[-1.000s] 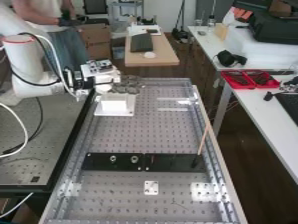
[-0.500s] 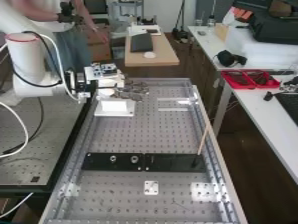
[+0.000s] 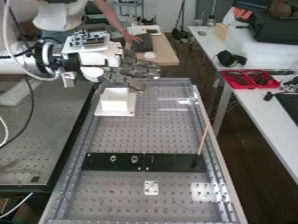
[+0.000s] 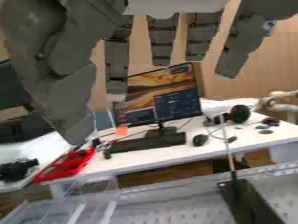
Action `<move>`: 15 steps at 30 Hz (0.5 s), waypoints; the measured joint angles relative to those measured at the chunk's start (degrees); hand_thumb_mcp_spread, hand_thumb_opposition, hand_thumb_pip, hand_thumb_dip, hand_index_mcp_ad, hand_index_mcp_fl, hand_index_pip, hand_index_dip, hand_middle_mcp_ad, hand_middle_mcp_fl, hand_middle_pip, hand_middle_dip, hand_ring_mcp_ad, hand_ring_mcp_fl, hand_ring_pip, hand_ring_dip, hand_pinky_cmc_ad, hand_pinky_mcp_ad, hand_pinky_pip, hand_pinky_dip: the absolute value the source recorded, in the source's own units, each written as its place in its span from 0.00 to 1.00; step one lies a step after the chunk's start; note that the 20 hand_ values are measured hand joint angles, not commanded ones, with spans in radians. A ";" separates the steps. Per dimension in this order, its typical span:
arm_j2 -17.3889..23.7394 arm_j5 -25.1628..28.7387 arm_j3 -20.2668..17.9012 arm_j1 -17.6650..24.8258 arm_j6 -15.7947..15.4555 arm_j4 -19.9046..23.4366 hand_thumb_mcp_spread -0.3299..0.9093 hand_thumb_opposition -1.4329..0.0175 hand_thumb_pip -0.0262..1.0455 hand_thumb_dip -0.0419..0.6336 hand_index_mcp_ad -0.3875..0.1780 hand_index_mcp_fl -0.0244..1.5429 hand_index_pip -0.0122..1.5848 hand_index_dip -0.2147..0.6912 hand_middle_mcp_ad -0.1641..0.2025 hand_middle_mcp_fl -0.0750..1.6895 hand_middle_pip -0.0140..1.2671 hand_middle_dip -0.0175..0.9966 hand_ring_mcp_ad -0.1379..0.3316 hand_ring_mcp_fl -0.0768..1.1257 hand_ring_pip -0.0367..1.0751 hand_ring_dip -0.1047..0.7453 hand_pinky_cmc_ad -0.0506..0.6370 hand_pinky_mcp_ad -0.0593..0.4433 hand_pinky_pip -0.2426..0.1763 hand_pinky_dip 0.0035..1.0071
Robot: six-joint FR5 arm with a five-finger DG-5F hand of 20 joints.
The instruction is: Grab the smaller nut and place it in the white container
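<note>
In the high view, the hand [image 3: 133, 71] is above and behind the white container [image 3: 116, 103], its fingers stretched toward the right and spread. The wrist view has the hand [image 4: 163, 40] with straight, separated fingers and the thumb at one side, nothing held between them. The container stands upright on its white base plate, apart from the fingers; its contents cannot be made out. On the black bar [image 3: 106, 167] are the larger nut [image 3: 113, 158] and the bearing [image 3: 134, 159].
A thin rod [image 3: 203, 137] rises from the bar's right part. The perforated bench [image 3: 149, 137] has raised metal side rails. At the right, a red tray [image 3: 249, 80] lies on a white table [image 3: 263, 107]. In the wrist view, a monitor [image 4: 156, 95] stands on a desk.
The arm and hand have risen and come nearer the high camera, with the hand shifting slightly right. The fingers have moved up, away from the container, which has stayed in place.
</note>
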 joint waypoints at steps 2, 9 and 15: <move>0.37 2.18 1.86 -1.72 0.78 -2.45 0.45 0.43 0.64 0.36 0.38 0.02 0.50 0.21 0.62 0.05 0.11 0.23 0.62 0.06 0.10 0.18 0.57 0.66 0.31 0.56; 1.34 7.60 3.84 -4.32 0.00 -6.02 0.42 0.45 0.60 0.27 0.43 0.05 0.29 0.27 0.63 0.05 0.11 0.23 0.65 0.06 0.10 0.18 0.58 0.70 0.28 0.59; 2.14 8.21 4.91 -5.27 -1.41 -6.82 0.42 0.47 0.60 0.27 0.44 0.06 0.24 0.32 0.64 0.05 0.11 0.24 0.67 0.06 0.10 0.18 0.60 0.71 0.28 0.59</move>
